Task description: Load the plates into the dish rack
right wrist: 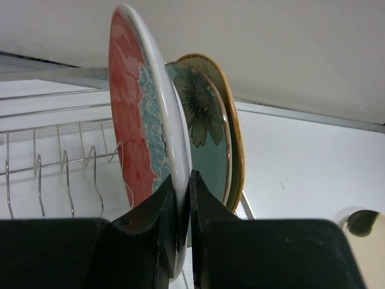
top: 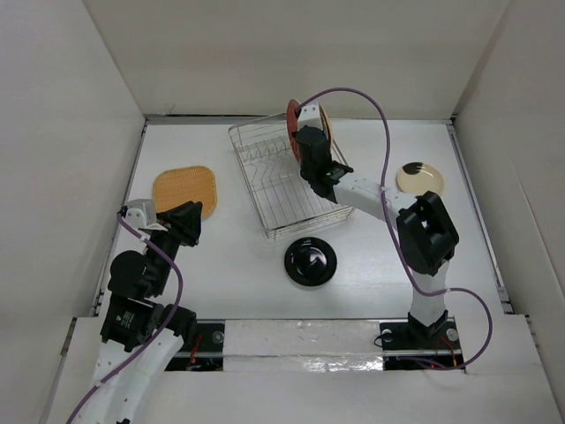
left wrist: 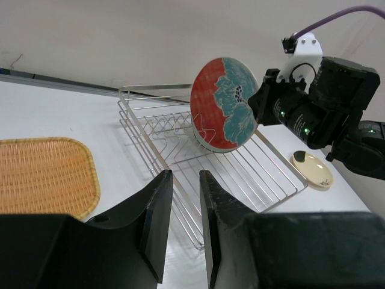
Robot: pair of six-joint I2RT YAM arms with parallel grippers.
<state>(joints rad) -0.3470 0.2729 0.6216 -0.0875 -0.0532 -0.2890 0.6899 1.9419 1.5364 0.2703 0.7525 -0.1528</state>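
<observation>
The silver wire dish rack (top: 281,184) lies mid-table. My right gripper (top: 306,144) is shut on the rim of the red plate with the teal flower (top: 292,124), held upright at the rack's far right end, its lower edge among the prongs (left wrist: 224,103). In the right wrist view my gripper (right wrist: 182,177) pinches the red plate (right wrist: 135,120); a pale green plate (right wrist: 207,141) and a tan-rimmed plate (right wrist: 233,120) stand right behind it. My left gripper (top: 185,221) is open and empty (left wrist: 183,176), beside the orange-tan woven plate (top: 185,190).
A glossy black round plate (top: 310,261) lies in front of the rack. A small cream plate (top: 420,179) lies at the right. White walls close in the table on the left, back and right.
</observation>
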